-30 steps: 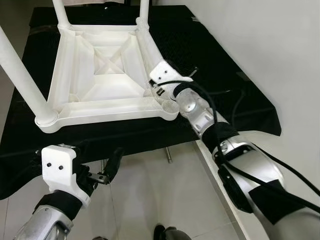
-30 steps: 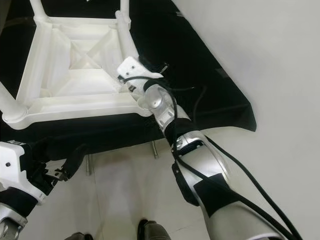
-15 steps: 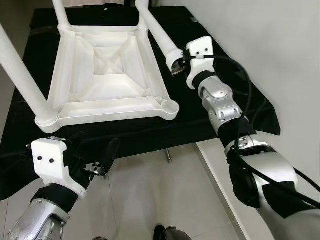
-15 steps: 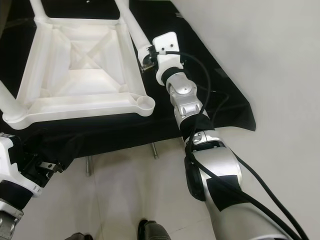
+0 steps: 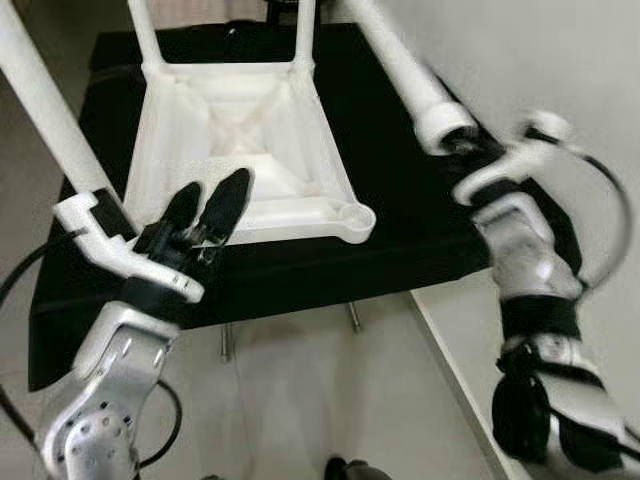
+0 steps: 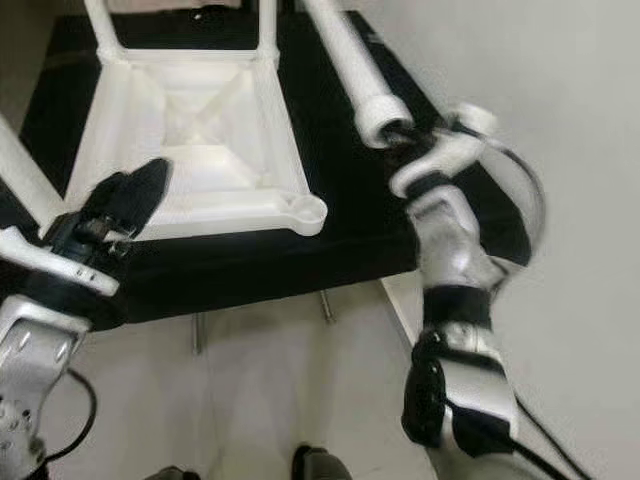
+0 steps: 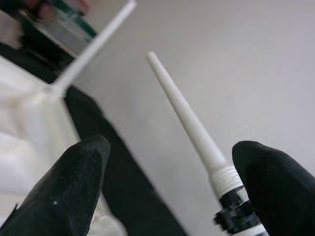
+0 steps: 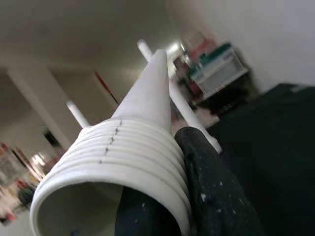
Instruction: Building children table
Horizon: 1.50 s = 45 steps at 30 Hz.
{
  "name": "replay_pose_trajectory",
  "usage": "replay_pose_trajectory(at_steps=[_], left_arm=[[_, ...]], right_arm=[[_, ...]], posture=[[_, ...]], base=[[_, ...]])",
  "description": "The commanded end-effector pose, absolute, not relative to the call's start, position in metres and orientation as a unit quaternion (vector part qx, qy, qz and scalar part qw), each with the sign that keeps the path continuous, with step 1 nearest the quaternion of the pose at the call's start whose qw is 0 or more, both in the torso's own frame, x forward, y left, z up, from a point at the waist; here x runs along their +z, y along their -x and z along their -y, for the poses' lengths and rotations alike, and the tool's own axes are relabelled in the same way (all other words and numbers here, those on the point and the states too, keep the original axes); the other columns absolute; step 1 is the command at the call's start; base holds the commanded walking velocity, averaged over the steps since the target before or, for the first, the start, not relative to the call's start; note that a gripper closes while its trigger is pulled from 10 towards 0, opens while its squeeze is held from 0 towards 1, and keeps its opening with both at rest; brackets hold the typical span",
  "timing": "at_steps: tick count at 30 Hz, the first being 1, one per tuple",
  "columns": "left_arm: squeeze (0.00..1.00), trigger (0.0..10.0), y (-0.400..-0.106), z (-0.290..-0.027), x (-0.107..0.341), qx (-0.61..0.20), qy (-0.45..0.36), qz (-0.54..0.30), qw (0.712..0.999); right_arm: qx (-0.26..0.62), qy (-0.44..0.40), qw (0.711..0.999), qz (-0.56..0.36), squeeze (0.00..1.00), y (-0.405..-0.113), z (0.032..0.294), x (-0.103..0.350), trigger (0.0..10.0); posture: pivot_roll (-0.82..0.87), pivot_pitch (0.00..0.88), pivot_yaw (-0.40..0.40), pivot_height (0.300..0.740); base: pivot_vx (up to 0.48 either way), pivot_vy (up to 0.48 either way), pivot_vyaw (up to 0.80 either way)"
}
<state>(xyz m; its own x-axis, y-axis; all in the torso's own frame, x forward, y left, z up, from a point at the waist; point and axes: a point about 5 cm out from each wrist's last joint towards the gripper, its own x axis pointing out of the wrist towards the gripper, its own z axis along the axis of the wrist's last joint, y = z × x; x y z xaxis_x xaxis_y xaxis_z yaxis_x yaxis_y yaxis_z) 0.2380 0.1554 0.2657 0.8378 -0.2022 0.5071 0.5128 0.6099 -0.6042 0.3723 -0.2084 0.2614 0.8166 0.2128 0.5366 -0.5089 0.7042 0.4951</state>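
- The upturned children's table top is glossy white moulded plastic, square, with ribs crossing in an X inside its hollow underside; it lies on a matte black cloth.
- Three smooth, tapered white legs stand in its corner sockets, and the near right corner socket is an open round cup.
- The right gripper is clamped on the thick end of a loose table leg, held above the cloth to the right of the table top; that end is a hollow tube ringed with fine threads, seen close in the right wrist view.
- The left gripper hovers over the near rim of the table top, its rounded black fingers spread apart and holding nothing.
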Motion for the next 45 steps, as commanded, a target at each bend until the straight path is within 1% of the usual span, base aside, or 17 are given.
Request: replay_pose_trajectory(at_steps=[1,2,3,4,6,7,9,13,14,15,16,17,19,26,33,40,45], left_arm=[[1.00,10.0,-0.240,-0.154,0.268,-0.218,0.431,0.201,0.852],[1.00,10.0,-0.240,-0.154,0.268,-0.218,0.431,0.201,0.852],[1.00,10.0,-0.243,-0.153,0.274,-0.233,0.472,0.207,0.825],[1.00,10.0,-0.243,-0.153,0.274,-0.233,0.472,0.207,0.825],[1.00,10.0,-0.248,-0.152,0.279,-0.249,0.535,0.203,0.781],[1.00,10.0,-0.248,-0.152,0.279,-0.249,0.535,0.203,0.781],[1.00,10.0,-0.253,-0.150,0.283,-0.270,0.575,0.188,0.749],[1.00,10.0,-0.256,-0.150,0.286,-0.284,0.597,0.179,0.728],[0.93,10.0,-0.258,-0.152,0.288,-0.288,0.608,0.174,0.719],[0.93,10.0,-0.258,-0.152,0.288,-0.288,0.608,0.174,0.719],[0.00,10.0,-0.260,-0.153,0.290,-0.289,0.621,0.174,0.708],[0.00,10.0,-0.262,-0.155,0.292,-0.292,0.634,0.171,0.696],[0.00,10.0,-0.263,-0.156,0.294,-0.295,0.640,0.169,0.689],[0.00,10.0,-0.265,-0.158,0.299,-0.312,0.643,0.162,0.680],[0.00,10.0,-0.262,-0.162,0.310,-0.338,0.645,0.167,0.664],[0.00,10.0,-0.258,-0.159,0.313,-0.362,0.641,0.158,0.658],[0.00,10.0,-0.247,-0.148,0.316,-0.420,0.618,0.141,0.649]], right_arm=[[0.220,-0.371,0.867,0.249,0.00,-0.362,0.209,0.262,10.0],[0.220,-0.371,0.867,0.249,0.00,-0.362,0.209,0.262,10.0],[0.272,-0.386,0.844,0.256,0.00,-0.350,0.204,0.256,10.0],[0.272,-0.386,0.844,0.256,0.00,-0.350,0.204,0.256,10.0],[0.369,-0.347,0.826,0.249,0.00,-0.332,0.185,0.247,10.0],[0.369,-0.347,0.826,0.249,0.00,-0.332,0.185,0.247,10.0],[0.454,-0.288,0.810,0.234,0.00,-0.317,0.167,0.244,10.0],[0.501,-0.266,0.792,0.224,0.00,-0.307,0.158,0.245,10.0],[0.515,-0.267,0.785,0.219,0.00,-0.301,0.155,0.246,10.0],[0.515,-0.267,0.785,0.219,0.00,-0.301,0.155,0.246,10.0],[0.526,-0.269,0.777,0.216,0.00,-0.296,0.154,0.247,10.0],[0.540,-0.271,0.768,0.211,0.00,-0.290,0.152,0.247,10.0],[0.551,-0.273,0.761,0.206,0.00,-0.285,0.149,0.246,10.0],[0.599,-0.240,0.743,0.177,0.00,-0.272,0.138,0.237,10.0],[0.613,-0.204,0.750,0.142,0.00,-0.267,0.142,0.223,10.0],[0.592,-0.187,0.775,0.113,0.00,-0.271,0.154,0.207,10.0],[0.602,-0.132,0.783,0.078,0.00,-0.270,0.154,0.193,10.0]], posture=[[-0.11,0.103,-0.053,0.740],[-0.11,0.103,-0.053,0.740],[-0.12,0.096,-0.052,0.740],[-0.12,0.096,-0.052,0.740],[-0.11,0.089,-0.049,0.740],[-0.11,0.089,-0.049,0.740],[-0.11,0.083,-0.047,0.740],[-0.11,0.082,-0.047,0.740],[-0.11,0.080,-0.045,0.740],[-0.11,0.080,-0.045,0.740],[-0.11,0.080,-0.045,0.740],[-0.11,0.079,-0.041,0.740],[-0.11,0.079,-0.042,0.740],[-0.11,0.081,-0.039,0.740],[-0.12,0.084,-0.042,0.740],[-0.13,0.090,-0.042,0.740],[-0.13,0.090,-0.038,0.740]], base=[[0.000,0.000,0.00],[0.000,0.000,0.00],[0.000,0.000,0.00],[0.000,0.000,0.00],[0.000,0.000,0.00],[0.000,0.000,0.00],[0.000,0.000,0.00],[0.000,0.000,0.00],[0.000,0.000,0.00],[0.000,0.000,0.00],[0.000,0.000,0.00],[0.000,0.000,0.00],[0.000,0.000,0.00],[0.000,0.000,0.00],[0.000,0.000,0.00],[0.000,0.000,0.00],[0.000,0.000,0.00]])
